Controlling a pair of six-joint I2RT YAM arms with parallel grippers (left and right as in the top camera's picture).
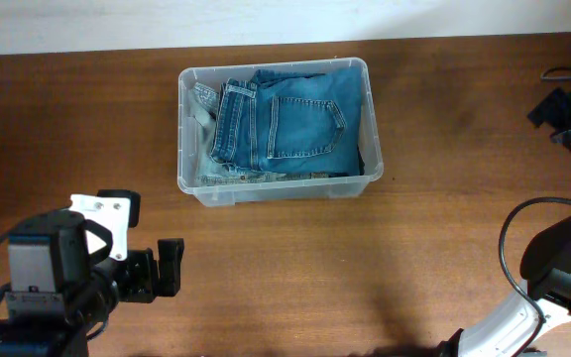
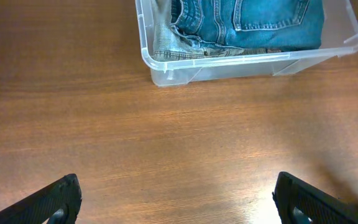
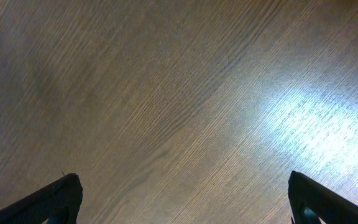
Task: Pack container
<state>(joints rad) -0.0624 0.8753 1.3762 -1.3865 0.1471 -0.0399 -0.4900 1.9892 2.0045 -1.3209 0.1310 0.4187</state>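
As jeans [image 1: 295, 124] fill container [image 1: 278, 189] — left tool [image 2: 176, 190] (empty) gapes.

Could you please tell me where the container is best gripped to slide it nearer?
Likely the near long wall's thick rim, from above: the container stands upright, and that rim juts clear of the folded jeans, facing the left gripper.
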